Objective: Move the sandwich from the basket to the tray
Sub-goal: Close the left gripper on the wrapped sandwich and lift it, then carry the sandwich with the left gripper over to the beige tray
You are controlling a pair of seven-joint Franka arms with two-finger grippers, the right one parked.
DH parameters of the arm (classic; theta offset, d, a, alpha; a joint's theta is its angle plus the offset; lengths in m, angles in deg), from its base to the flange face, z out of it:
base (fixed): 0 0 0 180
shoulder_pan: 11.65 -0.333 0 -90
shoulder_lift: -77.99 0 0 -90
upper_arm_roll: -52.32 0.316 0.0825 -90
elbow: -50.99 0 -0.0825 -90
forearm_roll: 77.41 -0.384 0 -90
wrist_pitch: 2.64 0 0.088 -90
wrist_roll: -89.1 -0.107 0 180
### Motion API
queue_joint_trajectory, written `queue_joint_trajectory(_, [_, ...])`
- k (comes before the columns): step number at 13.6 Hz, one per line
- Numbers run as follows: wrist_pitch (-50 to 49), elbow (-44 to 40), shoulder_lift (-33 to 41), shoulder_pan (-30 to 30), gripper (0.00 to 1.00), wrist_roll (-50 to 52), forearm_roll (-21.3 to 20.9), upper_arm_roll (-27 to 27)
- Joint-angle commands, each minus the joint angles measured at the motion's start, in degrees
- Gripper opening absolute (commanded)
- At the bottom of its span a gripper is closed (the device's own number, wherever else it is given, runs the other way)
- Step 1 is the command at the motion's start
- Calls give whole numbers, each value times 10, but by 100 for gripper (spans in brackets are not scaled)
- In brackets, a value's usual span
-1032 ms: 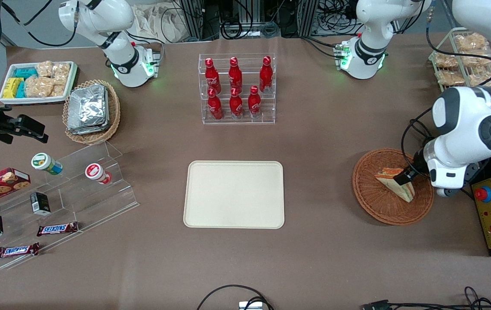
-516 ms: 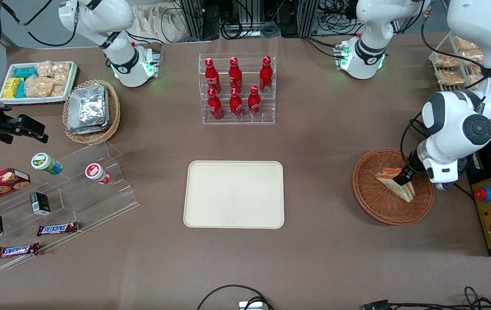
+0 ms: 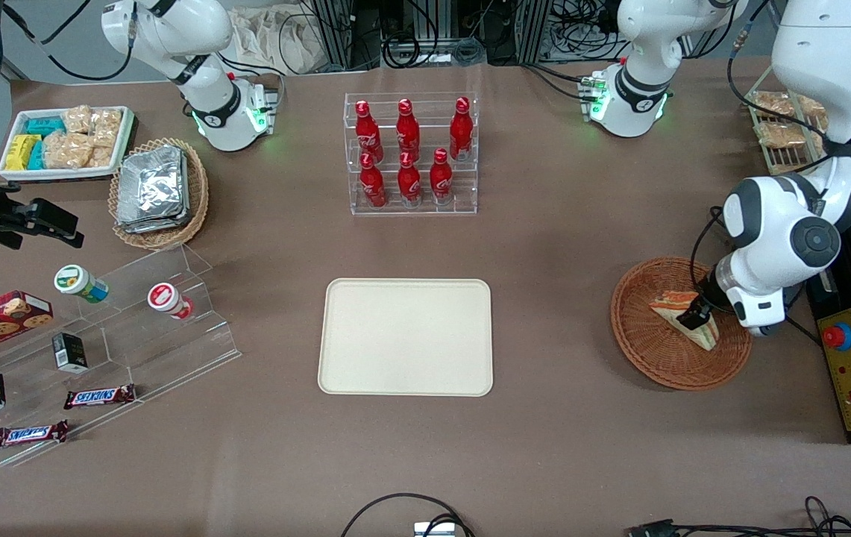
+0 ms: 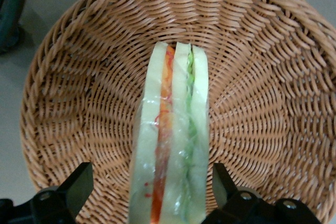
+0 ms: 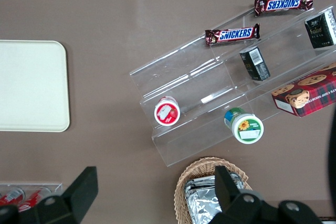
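My gripper in basket: fingers spread wide, straddling upright sandwich, not touching.

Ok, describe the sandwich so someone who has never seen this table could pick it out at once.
Find the round reddish-brown wicker basket at the working arm's end of the table, beside the cream tray. The sandwich stands in it: a pale wrapped wedge with orange and green filling. The open gripper straddles it. It is the only thing in that basket; the lighter basket holds foil packs.
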Motion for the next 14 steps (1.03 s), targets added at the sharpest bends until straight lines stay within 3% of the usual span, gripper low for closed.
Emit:
queue_joint_trajectory(1, [1,-24,-15,4,56,37,-8,-1])
queue_joint_trajectory(2, [1,-23,-11,4,15,38,-8,-2])
queue_joint_trajectory(3, [0,-23,-8,4,0,38,-8,-3])
queue_joint_trajectory(6, [-24,-35,18,8,0,30,-8,-14])
queue_joint_trajectory(9, [-178,-141,13,20,0,28,-8,-42])
queue_joint_trajectory(11, [-287,-224,11,53,0,23,-7,-48])
queue_joint_trajectory(14, [-361,-296,4,128,0,-61,-8,-49])
